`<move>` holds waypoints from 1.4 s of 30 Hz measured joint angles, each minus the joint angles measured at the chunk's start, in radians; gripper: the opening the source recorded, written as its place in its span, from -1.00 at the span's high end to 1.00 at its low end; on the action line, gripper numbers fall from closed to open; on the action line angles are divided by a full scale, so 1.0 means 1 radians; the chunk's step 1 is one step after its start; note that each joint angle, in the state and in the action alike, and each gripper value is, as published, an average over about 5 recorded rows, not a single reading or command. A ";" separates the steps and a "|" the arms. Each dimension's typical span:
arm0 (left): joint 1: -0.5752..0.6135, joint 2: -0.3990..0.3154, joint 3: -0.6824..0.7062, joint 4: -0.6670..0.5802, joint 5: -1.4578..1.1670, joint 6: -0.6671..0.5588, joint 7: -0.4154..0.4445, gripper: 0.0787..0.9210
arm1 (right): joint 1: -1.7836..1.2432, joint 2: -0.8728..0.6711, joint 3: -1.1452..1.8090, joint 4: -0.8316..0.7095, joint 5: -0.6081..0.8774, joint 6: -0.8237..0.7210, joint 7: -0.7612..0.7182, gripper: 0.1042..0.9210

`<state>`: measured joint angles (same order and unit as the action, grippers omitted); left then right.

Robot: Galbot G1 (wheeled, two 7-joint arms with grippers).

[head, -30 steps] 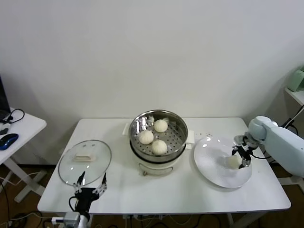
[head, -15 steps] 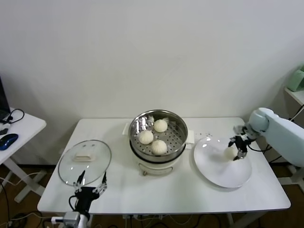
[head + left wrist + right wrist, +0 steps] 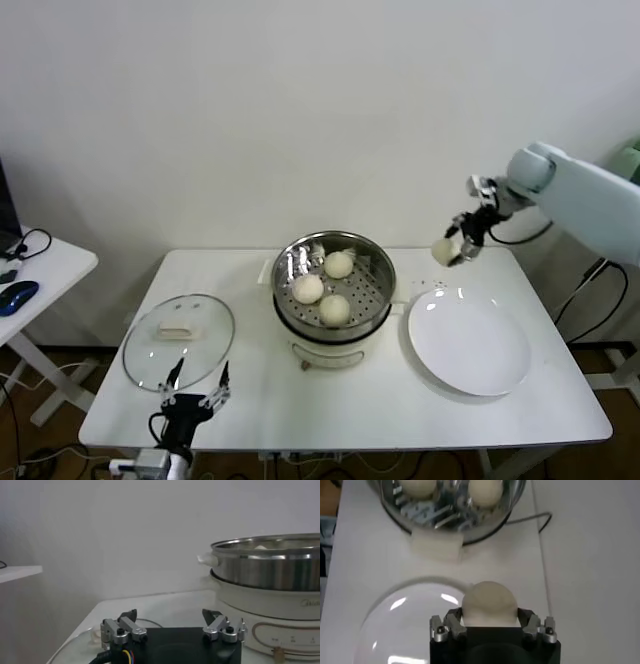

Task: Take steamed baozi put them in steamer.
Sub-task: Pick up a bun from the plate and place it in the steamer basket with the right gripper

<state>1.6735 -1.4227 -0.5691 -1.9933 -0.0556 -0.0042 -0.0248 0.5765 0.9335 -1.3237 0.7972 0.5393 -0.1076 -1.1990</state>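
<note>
Gripping a bun (image 3: 443, 250), the right gripper (image 3: 452, 249) hangs in the air at the right of the head frame, above the table (image 3: 250, 390) and right of the steamer (image 3: 333, 300), by the far side of the white plate (image 3: 468, 343). Its fingers (image 3: 449, 626) are clamped on both sides of the bun, which touches neither plate nor pot; the right wrist frame shows this bun filling the jaws, with the plate rim and the steamer lying beneath it.

Three buns (image 3: 335, 309) sit on the perforated tray inside the steamer at the centre of the frame. The plate lies just right of the steamer.

The left gripper (image 3: 194, 391) is parked at the lower left of the frame, by the near table edge, fingers spread with nothing between them. The glass lid (image 3: 179, 341) lies flat on the table just beyond it, left of the steamer.
</note>
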 measured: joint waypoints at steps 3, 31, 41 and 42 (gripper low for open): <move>-0.003 -0.005 0.007 -0.005 0.002 0.000 -0.001 -0.77 | 0.051 0.054 -0.062 -0.004 0.088 -0.020 0.002 -0.51; 0.013 -0.009 -0.001 -0.036 0.008 -0.009 -0.003 -0.77 | 0.003 0.375 -0.234 -0.047 0.247 -0.084 0.041 -0.51; 0.008 -0.014 0.007 -0.032 0.012 -0.002 -0.003 -0.77 | -0.020 0.370 -0.240 -0.040 0.196 -0.083 0.044 -0.51; 0.007 -0.015 0.007 -0.032 0.012 -0.002 -0.003 -0.77 | -0.021 0.368 -0.241 -0.037 0.192 -0.083 0.044 -0.51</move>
<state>1.6806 -1.4374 -0.5618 -2.0256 -0.0433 -0.0060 -0.0283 0.5551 1.3011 -1.5643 0.7597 0.7309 -0.1910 -1.1550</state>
